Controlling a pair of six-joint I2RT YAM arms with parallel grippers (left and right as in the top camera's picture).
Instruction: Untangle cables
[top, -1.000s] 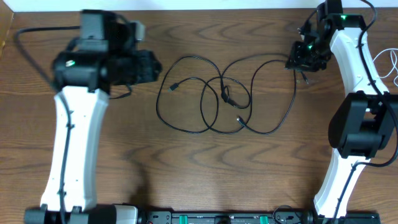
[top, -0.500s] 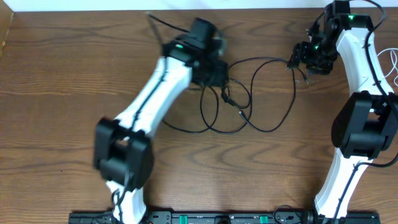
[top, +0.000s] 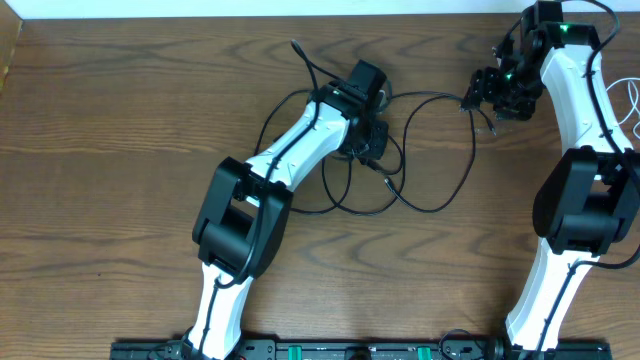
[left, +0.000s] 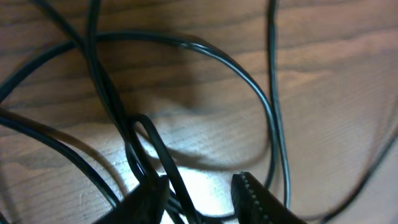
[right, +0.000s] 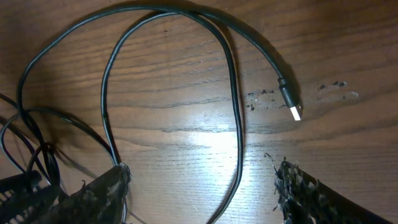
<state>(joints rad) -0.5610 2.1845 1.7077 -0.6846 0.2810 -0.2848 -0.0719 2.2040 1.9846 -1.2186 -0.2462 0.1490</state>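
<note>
we see the cables as a loose bunch of thin black loops on the wooden desk, lying a little toward 12 o'clock from its middle. the left arm reaches slantwise across the desk and sets the left gripper right over the spot where the loops cross. from the left wrist, the left gripper stands partly open: its toothed pad sits at 5 o'clock in the picture and the other finger at 7 o'clock. a narrow loop runs down into the gap close beside the 7 o'clock finger. the pads are apart and we do not see them pinching it. the right gripper hangs near the desk's 2 o'clock corner, at the outer end of the widest loop. from the right wrist, the right gripper is spread wide and holds nothing. one black cable passes over the wood between its fingers, and a thinner one runs to the tip of the 7 o'clock finger. a plug with a bright metal tip lies toward 1 o'clock from the gripper, apart from both fingers.
</note>
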